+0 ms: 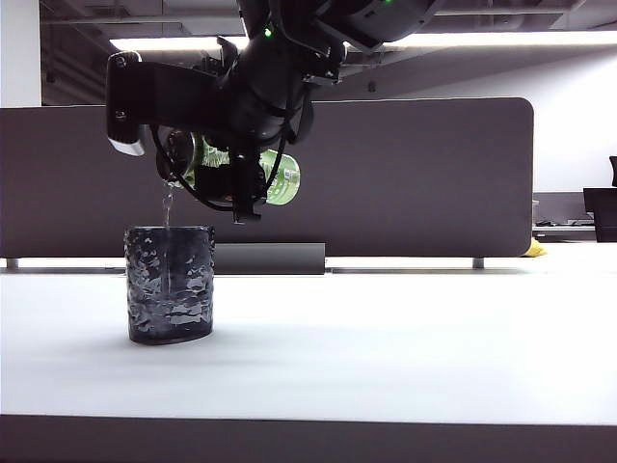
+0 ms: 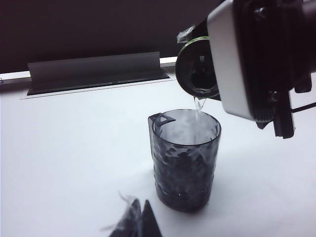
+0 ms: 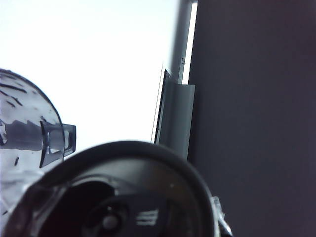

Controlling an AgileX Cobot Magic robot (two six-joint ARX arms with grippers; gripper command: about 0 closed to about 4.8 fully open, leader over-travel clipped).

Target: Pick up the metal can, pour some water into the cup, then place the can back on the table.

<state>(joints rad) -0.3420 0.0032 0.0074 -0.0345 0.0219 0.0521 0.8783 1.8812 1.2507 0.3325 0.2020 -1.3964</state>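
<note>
Pour in progress. Right hand [image 1: 241, 159] grips the metal can [image 1: 280, 178], tipped near level above the cup [image 1: 170, 284] on the desk [image 1: 386, 347] — thin stream entering. Hold tilt steady, mouth over rim. Left hand [image 2: 134, 219] raised, away from cup — state unclear.

- You see the right gripper [image 1: 227, 169], on its black arm reaching in from the top, clamped around the slim bright-green metal can [image 1: 280, 177], which lies nearly level in the air.
- The can's mouth end points left, and a thin stream of water [image 1: 168, 204] falls from it.
- Right below stands the short, dark blue-black dimpled cup [image 1: 170, 285], upright on the broad white table [image 1: 405, 347].
- Behind them runs the dark grey divider panel [image 1: 434, 174].
</note>
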